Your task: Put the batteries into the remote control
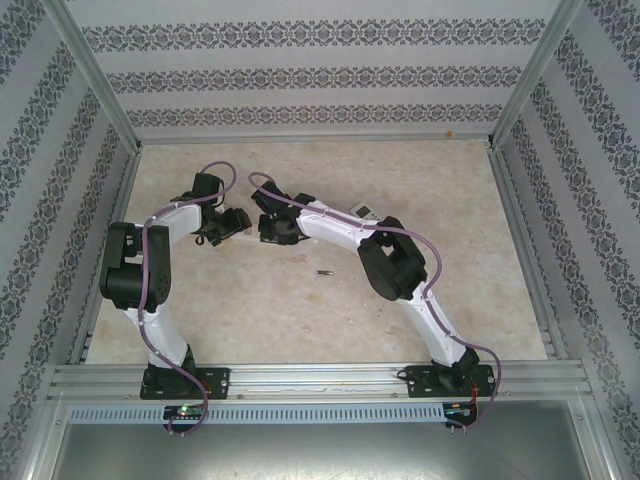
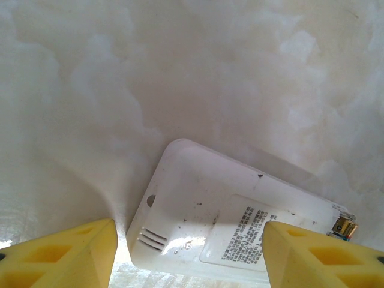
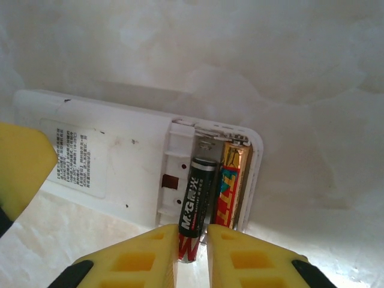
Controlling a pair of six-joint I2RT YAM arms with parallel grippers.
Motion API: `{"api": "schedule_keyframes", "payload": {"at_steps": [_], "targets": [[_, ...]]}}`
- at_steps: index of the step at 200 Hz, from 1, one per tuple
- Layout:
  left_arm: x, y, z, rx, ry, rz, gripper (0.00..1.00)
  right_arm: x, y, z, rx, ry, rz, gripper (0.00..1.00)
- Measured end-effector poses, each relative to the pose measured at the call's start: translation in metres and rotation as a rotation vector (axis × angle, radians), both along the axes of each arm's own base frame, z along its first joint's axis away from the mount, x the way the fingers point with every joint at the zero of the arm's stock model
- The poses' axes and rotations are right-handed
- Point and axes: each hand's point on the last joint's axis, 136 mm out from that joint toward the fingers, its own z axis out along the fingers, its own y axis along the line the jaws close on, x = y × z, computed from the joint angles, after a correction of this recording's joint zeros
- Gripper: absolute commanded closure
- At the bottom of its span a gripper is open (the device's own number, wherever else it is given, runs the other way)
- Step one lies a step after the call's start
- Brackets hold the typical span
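The black battery (image 3: 198, 195) in the open bay of the remote control (image 3: 120, 150) carries "M&G" in white capitals running along its length; two white Chinese characters follow it, too small to read surely; its red lower end shows part of a large white mark, cut off; the gold and red battery (image 3: 231, 189) beside it bears big gold letters lengthwise on a red band, not clear enough to read; the label (image 3: 75, 159) on the remote's back holds several lines of small dark print, illegible; from the left wrist the label (image 2: 240, 237) is equally illegible.
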Motion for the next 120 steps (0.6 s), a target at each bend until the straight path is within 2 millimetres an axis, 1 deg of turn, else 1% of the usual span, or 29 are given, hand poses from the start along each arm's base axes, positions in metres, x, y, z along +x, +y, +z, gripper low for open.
{"api": "schedule_keyframes", "payload": {"at_steps": [38, 96, 120], "targets": [[0.0, 0.0, 0.0, 0.0, 0.0, 0.0, 0.34, 0.002, 0.002, -0.003, -0.007, 0.001, 0.002, 0.84], [0.0, 0.0, 0.0, 0.0, 0.0, 0.0, 0.34, 0.006, 0.002, -0.004, -0.021, -0.005, -0.001, 0.85], [0.0, 0.0, 0.0, 0.0, 0.0, 0.0, 0.34, 0.011, 0.0, -0.004, -0.031, -0.017, 0.002, 0.87]]}}
